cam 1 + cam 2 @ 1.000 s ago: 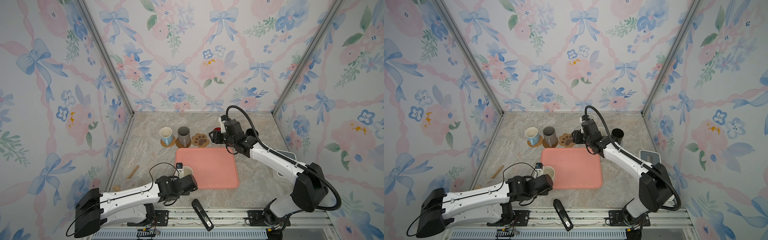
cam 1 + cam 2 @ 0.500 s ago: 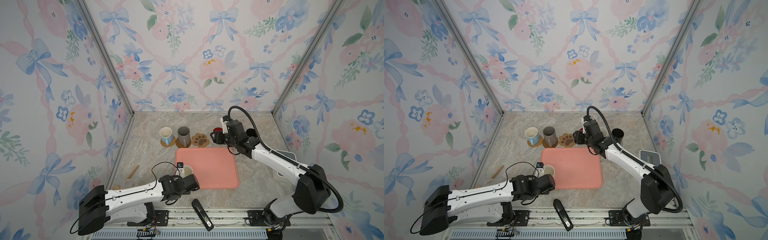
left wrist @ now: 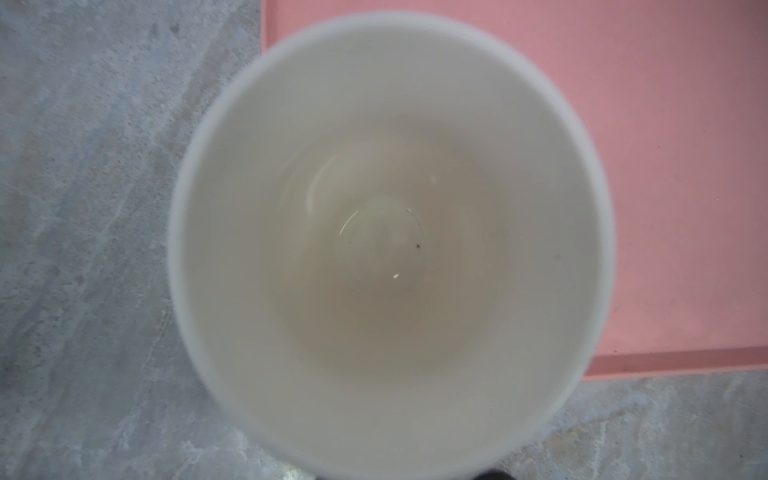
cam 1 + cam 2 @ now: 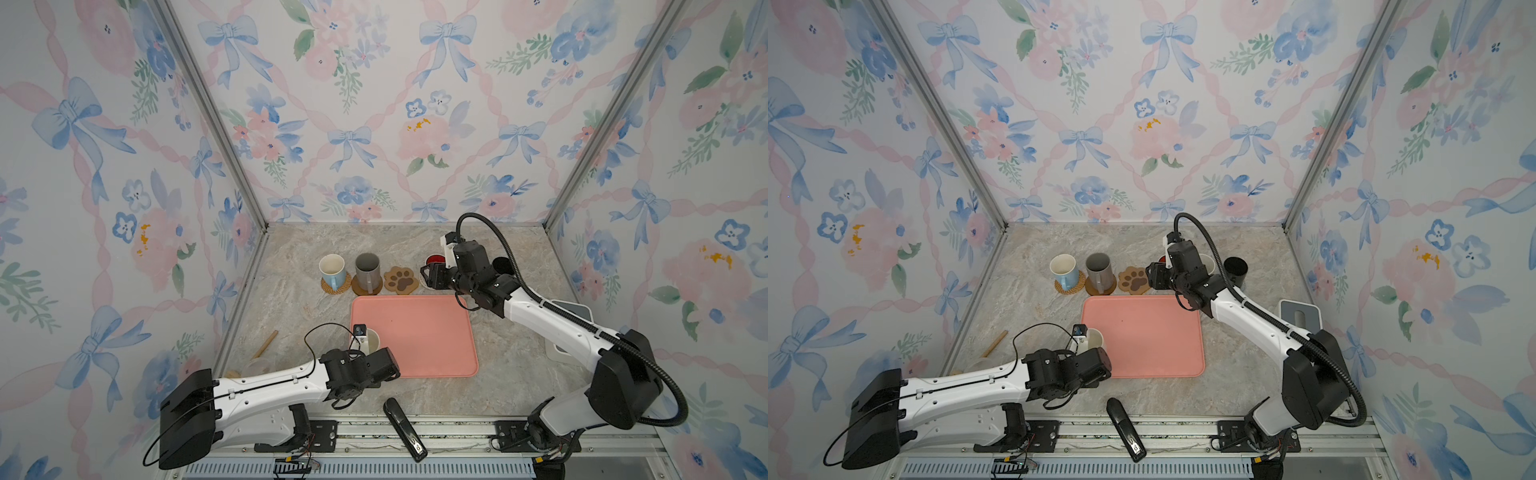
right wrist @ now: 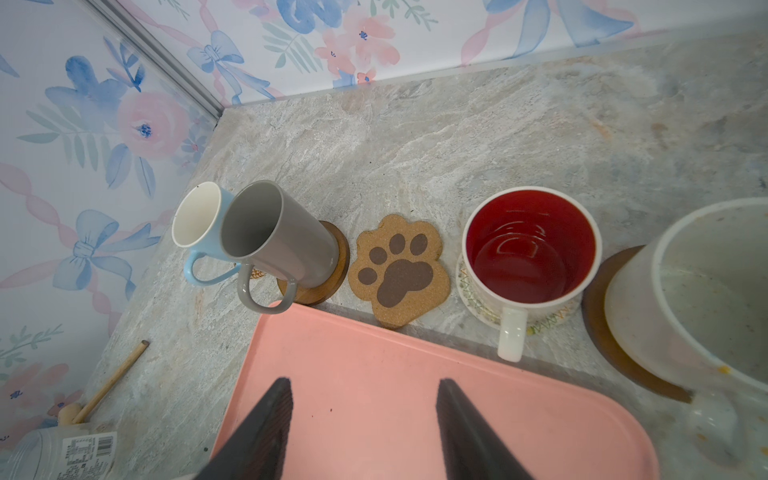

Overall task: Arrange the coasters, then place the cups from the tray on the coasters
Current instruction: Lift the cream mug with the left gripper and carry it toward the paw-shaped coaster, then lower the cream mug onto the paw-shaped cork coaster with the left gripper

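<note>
A cream cup [image 4: 372, 340] stands at the near left corner of the pink tray [image 4: 419, 332]. It fills the left wrist view, cup [image 3: 390, 241]. My left gripper [image 4: 365, 348] is shut on it, with its fingers hidden under the wrist. The light blue cup [image 5: 199, 220] sits on a woven coaster [image 4: 336, 286]. The grey cup [image 5: 278, 237] sits on a brown round coaster [image 5: 332, 286]. The paw coaster [image 5: 399, 270] is bare. The red-inside cup [image 5: 530, 249] and speckled cup [image 5: 706, 291] stand on coasters, and a black cup [image 4: 1235, 269] stands further right. My right gripper [image 5: 365, 399] hangs open over the tray's far edge.
A black stapler-like object [image 4: 404, 428] lies at the front edge. A wooden stick [image 4: 266, 344] and a clear lidded container [image 5: 62, 453] lie at the left. A grey-white box [image 4: 1300, 316] stands right of the tray.
My left gripper has closed at the cream cup and its arm has shifted slightly right. The right arm has drawn a little back from the red-inside cup, still open.
</note>
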Motion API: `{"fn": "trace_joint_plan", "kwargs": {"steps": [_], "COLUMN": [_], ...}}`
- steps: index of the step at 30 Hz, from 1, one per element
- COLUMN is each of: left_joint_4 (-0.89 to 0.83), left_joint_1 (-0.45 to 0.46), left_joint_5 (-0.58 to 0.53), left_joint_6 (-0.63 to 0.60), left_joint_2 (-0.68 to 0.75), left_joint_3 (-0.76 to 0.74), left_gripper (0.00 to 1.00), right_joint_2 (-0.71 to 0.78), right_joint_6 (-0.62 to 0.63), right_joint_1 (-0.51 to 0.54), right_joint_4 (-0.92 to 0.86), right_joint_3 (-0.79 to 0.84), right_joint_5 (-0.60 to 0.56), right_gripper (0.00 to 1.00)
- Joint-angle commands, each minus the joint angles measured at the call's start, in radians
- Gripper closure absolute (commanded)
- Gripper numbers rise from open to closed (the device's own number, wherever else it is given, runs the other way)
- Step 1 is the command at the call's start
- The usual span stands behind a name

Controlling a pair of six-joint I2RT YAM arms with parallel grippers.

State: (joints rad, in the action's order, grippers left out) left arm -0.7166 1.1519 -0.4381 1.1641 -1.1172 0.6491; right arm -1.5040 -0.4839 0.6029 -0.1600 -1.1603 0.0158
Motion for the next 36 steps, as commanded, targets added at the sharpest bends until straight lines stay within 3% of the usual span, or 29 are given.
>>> {"fn": "trace_joint_plan", "kwargs": {"steps": [1,7,11,16,22,30,36], "left_joint_4": [-0.018,-0.018,-0.017,-0.015,0.005,0.139,0.341], "left_joint_1": [-0.003,-0.004,-0.009,-0.065,-0.148,-0.251,-0.329], "left_joint_5": [-0.025,-0.088,-0.201,-0.260,-0.291,-0.180,-0.013], "left_joint_6": [0.000,-0.068,-0.146,-0.306,-0.414,-0.556,-0.622], "left_joint_2": [0.005,-0.060,-0.123,-0.212,-0.340,-0.446,-0.472], "left_joint_3": [0.036,0.173,0.285,0.439,0.574,0.650,0.601], "left_gripper": [1.00,1.00,1.00,1.00,1.00,1.00,1.00], "right_joint_2": [0.043,0.042,0.055,0.114,0.176,0.204,0.213], "right_joint_6": [0.003,0.028,0.043,0.043,0.060,0.073,0.070], "right_joint_1": [-0.006,-0.009,-0.009,-0.036,-0.043,-0.058,-0.069], "right_joint_4": [0.018,-0.020,-0.054,-0.065,-0.080,-0.093,-0.093], "right_joint_3": [0.016,-0.026,-0.033,-0.003,0.023,0.034,0.043], "right_joint_5": [0.014,0.030,-0.005,-0.016,-0.029,-0.021,-0.015], "right_gripper": [0.42,0.44,0.44,0.44,0.43,0.43,0.43]}}
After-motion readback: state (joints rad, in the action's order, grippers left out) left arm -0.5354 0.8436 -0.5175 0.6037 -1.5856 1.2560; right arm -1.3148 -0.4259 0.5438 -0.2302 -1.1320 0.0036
